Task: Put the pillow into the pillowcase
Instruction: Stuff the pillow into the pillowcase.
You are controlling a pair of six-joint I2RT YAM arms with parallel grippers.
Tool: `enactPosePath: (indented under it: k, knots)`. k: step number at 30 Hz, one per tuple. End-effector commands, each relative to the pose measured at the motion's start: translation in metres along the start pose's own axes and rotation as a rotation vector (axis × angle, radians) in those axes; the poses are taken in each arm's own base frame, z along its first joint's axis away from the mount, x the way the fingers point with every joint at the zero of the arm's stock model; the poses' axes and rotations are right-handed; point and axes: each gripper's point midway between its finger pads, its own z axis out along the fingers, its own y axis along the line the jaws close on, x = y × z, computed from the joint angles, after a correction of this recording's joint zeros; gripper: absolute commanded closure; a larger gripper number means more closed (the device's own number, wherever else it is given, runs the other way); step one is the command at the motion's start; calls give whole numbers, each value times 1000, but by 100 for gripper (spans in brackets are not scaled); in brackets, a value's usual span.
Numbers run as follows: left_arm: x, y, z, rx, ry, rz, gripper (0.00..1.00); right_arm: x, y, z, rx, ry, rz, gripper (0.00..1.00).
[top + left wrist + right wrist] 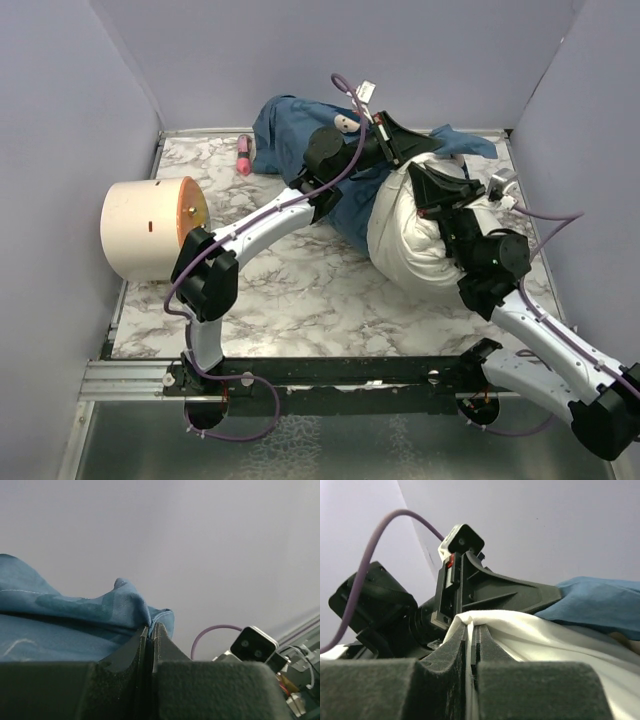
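Cream cylinder point(150, 228): lying at the marbled surface's point(300, 300) left edge.
Blue printed fabric pillowcase point(290, 130): bunched at far middle.
Left pincer point(150, 629): clenched on a pillowcase fold.
Plump white fabric pillow point(405, 240): right of centre, touching the pillowcase, mostly uncovered.
Right pincer point(471, 628): clenched on the pillow's cloth.

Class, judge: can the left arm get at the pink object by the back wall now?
Probably not yet: the left gripper is shut on the pillowcase, though the pink object lies unobstructed.
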Motion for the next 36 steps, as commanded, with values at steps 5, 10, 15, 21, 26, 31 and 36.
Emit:
enactPosePath:
  k: [5,10,15,21,26,31,36]
  knots:
    - [-23,-124,-15,198,33,228,100,115,42,-19,-198,310,117,99]
    - [8,-84,-7,206,113,51,100,151,35,-14,-128,363,99,99]
    - [81,-162,1,332,250,71,100,130,-92,-29,374,292,29,99]
    - [18,-223,-26,283,86,344,100,128,-128,-56,466,347,-7,99]
    - [36,-215,-14,335,131,193,100,180,-133,-55,455,481,48,99]
    - [76,-190,-14,372,185,24,100,200,-152,-66,535,531,19,99]
    - [36,-164,-41,120,95,294,100,148,-123,-68,382,392,3,99]
